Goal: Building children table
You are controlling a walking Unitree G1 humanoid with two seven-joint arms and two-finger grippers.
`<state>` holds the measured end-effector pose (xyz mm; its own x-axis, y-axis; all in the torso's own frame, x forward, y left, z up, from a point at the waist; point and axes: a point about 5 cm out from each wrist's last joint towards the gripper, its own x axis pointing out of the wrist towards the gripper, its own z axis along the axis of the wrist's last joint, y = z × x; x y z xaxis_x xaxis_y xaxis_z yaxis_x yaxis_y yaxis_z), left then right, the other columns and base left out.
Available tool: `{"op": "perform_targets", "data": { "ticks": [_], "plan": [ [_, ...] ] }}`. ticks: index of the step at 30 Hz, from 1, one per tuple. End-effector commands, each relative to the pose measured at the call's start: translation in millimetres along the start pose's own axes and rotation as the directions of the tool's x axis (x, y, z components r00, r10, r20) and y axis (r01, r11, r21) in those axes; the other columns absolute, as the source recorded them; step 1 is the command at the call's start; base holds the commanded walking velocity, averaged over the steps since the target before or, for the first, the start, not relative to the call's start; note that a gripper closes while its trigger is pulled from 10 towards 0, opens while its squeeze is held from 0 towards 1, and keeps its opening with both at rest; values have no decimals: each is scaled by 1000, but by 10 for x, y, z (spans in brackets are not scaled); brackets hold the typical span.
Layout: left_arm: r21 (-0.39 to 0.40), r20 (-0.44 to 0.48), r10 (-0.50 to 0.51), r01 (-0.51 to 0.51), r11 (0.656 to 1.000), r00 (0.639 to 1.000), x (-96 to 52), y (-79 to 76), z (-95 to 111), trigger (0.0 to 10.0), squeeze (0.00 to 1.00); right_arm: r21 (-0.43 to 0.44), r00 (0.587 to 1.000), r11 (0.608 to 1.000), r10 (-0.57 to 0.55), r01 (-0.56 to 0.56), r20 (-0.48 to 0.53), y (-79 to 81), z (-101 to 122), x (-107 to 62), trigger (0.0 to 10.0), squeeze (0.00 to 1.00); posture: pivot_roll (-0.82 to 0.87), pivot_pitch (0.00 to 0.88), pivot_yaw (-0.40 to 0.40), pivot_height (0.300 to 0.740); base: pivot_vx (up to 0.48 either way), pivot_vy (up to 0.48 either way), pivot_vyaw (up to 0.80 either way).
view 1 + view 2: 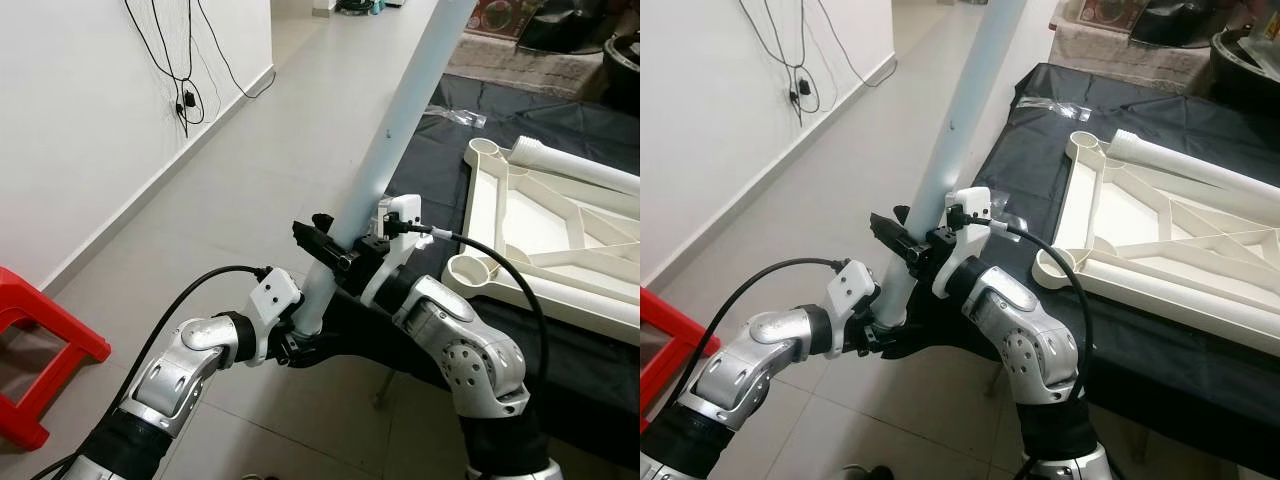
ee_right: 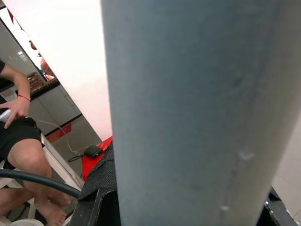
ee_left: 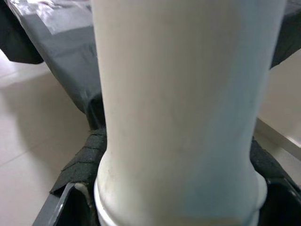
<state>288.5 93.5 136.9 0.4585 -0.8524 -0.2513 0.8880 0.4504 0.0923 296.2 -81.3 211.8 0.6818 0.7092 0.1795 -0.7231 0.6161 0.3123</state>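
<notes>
We hold a long white table leg (image 1: 385,150) in both grippers, tilted up and away from us over the grey tiled floor (image 1: 250,170); our left gripper (image 1: 298,335) is clamped around its lower end, where the left wrist view shows the flared foot of the leg seated between the padded fingers (image 3: 82,162); our right gripper (image 1: 345,252) is closed on the shaft just above, its black fingers wrapped across the tube. To our right, the white tabletop frame (image 1: 540,240) lies upside down on a black-covered surface (image 1: 440,150), with another white leg (image 1: 580,168) resting along its far edge; a red stool (image 1: 40,350) stands near the white wall (image 1: 80,120) on our left; in the right wrist view a seated person (image 2: 19,136) is visible past the tube.
</notes>
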Motion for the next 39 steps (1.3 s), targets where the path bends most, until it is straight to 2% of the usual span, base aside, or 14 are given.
{"op": "perform_targets", "data": {
  "ticks": [1,2,3,13,14,17,18,20,22,23,24,25,28,39],
  "plan": [
    [-36,-17,-22,21,999,1000,11,-45,-67,10000,0,-10,1000,1000,4,-3,10,15,26,-20,0,0,75,125,-25,740,0,0,0],
    [-36,-17,-22,21,999,1000,11,-45,-67,10000,0,-10,1000,1000,4,-3,10,15,26,-20,0,0,75,125,-25,740,0,0,0],
    [-41,-9,-11,10,999,1000,3,-37,-68,10000,1000,-12,1000,1000,2,-2,15,8,39,-24,0,0,77,123,-26,740,0,0,0],
    [-41,-4,67,-67,997,998,-57,35,-97,10000,1000,-50,996,998,-39,43,86,-151,290,-105,0,0,77,111,-27,740,0,0,0],
    [-35,12,135,-135,990,991,-77,73,-95,10000,0,-82,987,992,-85,97,138,-269,442,-175,0,0,78,104,-29,740,0,0,0],
    [-35,12,135,-135,990,991,-77,73,-95,10000,0,-82,987,992,-85,97,138,-269,442,-175,0,0,78,104,-29,740,0,0,0],
    [-35,29,174,-173,984,984,-83,90,-83,10000,0,-93,981,988,-107,123,165,-317,509,-207,0,0,80,102,-30,740,0,0,0],
    [-55,87,305,-301,952,948,-94,151,-26,10000,0,-103,940,966,-203,238,275,-442,691,-270,0,0,80,97,-31,740,0,0,0],
    [-55,87,305,-301,952,948,-94,151,-26,10000,0,-103,940,966,-203,238,275,-442,691,-270,0,0,80,97,-31,740,0,0,0],
    [-56,112,357,-353,934,927,-103,183,2,10000,0,-98,908,946,-264,310,324,-509,763,-295,0,0,80,97,-31,740,0,0,0],
    [-66,132,395,-390,919,909,-113,212,22,10000,0,-103,877,919,-323,380,356,-574,807,-321,9569,0,79,92,-33,740,300,0,0],
    [-66,132,395,-390,919,909,-113,212,22,10000,0,-103,877,919,-323,380,356,-574,807,-321,9569,0,79,92,-33,740,300,0,0],
    [-97,146,444,-433,896,884,-124,275,36,10000,0,-108,840,884,-385,455,383,-655,827,-348,10000,0,80,88,-36,740,379,-281,0],
    [-94,134,483,-475,875,865,-151,340,3,10000,0,-93,832,880,-400,466,385,-684,795,-328,10000,0,79,86,-43,740,250,-355,0]
  ]
}}
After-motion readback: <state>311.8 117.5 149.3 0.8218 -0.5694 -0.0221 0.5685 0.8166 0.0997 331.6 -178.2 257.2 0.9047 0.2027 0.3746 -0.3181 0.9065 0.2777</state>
